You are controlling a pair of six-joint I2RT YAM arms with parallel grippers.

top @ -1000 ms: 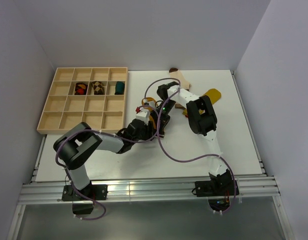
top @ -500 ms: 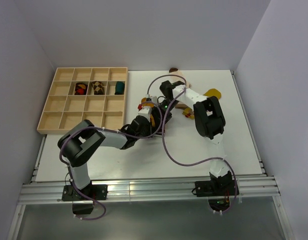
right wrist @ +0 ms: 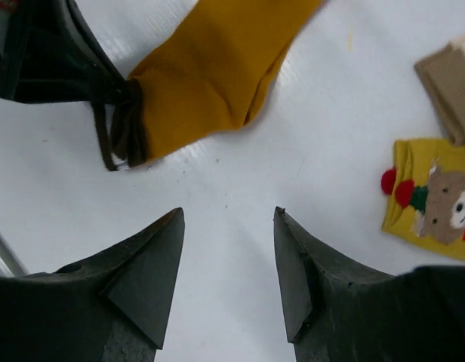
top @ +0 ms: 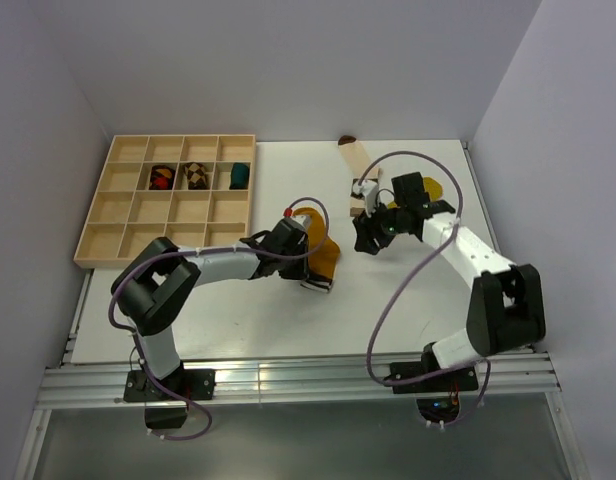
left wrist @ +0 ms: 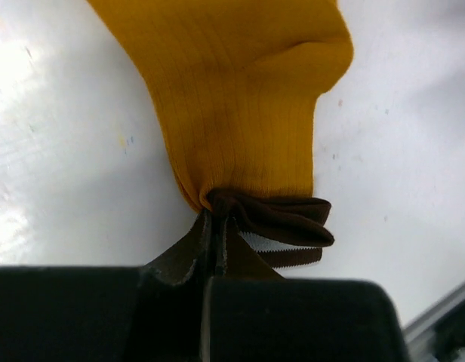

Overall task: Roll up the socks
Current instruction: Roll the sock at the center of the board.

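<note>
The mustard-orange sock (top: 326, 255) lies flat mid-table, its dark-and-white cuff (left wrist: 281, 222) bunched between the fingers of my left gripper (left wrist: 215, 226), which is shut on it. My right gripper (right wrist: 229, 215) hovers to the sock's right, open, with only bare table between its fingers (right wrist: 153, 279). In the right wrist view the left gripper (right wrist: 59, 53) shows pinching that cuff. The cream sock (top: 359, 172) lies at the back. The yellow sock (right wrist: 432, 200), with red marks and a bear, lies beside the cream sock's end (right wrist: 451, 83). In the top view it is mostly under my right gripper (top: 364, 242).
A wooden compartment tray (top: 98, 205) sits at the back left, holding a red-and-dark bundle (top: 161, 177), a brown-checkered bundle (top: 195, 176) and a teal bundle (top: 238, 176). Yellow fabric (top: 431, 187) shows past the right arm. Cables loop over the table near both arms.
My left gripper has shut on the mustard sock's cuff. The right gripper has opened, let go and swung off to the right. The sock now lies stretched out flat.
</note>
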